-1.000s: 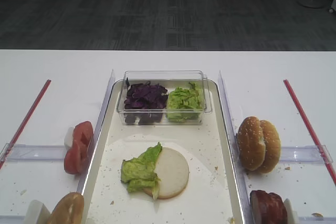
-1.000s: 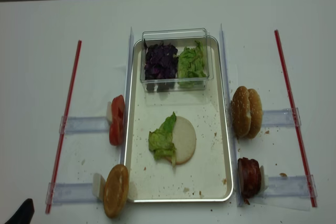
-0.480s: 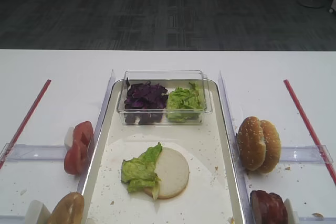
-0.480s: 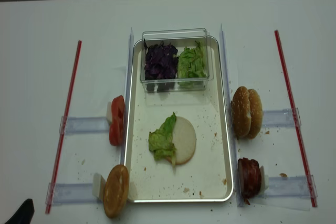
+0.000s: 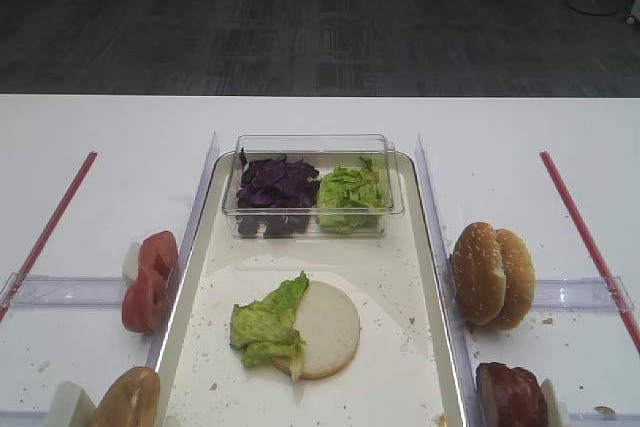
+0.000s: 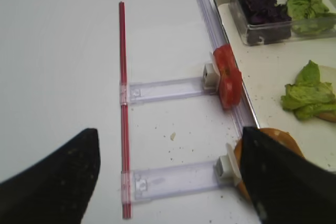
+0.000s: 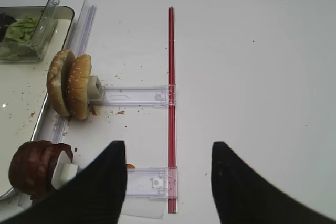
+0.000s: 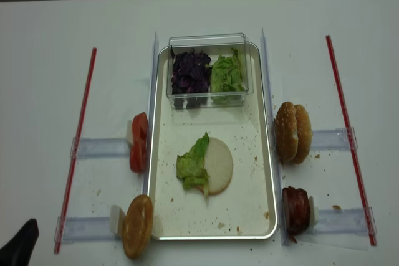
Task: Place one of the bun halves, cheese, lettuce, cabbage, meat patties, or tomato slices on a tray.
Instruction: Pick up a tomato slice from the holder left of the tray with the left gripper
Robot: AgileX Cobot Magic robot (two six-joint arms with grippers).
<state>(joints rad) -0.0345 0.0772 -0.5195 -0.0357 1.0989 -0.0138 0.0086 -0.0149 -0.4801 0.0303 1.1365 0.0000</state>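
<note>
The cream tray [image 5: 395, 277] holds a bun half [image 5: 332, 327] with its pale cut face up and a lettuce leaf [image 5: 262, 325] over its left side. Cabbage [image 5: 275, 187] and more lettuce [image 5: 350, 192] fill a clear tub. Tomato slices [image 5: 148, 282] stand left of the tray and a bun [image 5: 125, 399] sits lower left. Two sesame bun halves [image 7: 69, 83] and meat patties [image 7: 32, 169] stand on the right. My right gripper [image 7: 168, 148] is open over a red strip, right of the patties. Left of the tray, my left gripper [image 6: 169, 132] is open over a clear rail. Cheese is out of view.
Red strips [image 8: 78, 147] [image 8: 348, 129] cross clear plastic rails [image 8: 100, 149] [image 8: 330, 139] on both sides of the tray. Upright clear guards [image 5: 205, 192] line the tray's long sides. One dark left finger [image 8: 22, 242] shows at the bottom left corner.
No food has moved. The dark left finger at the bottom left corner of the realsense view has shifted slightly.
</note>
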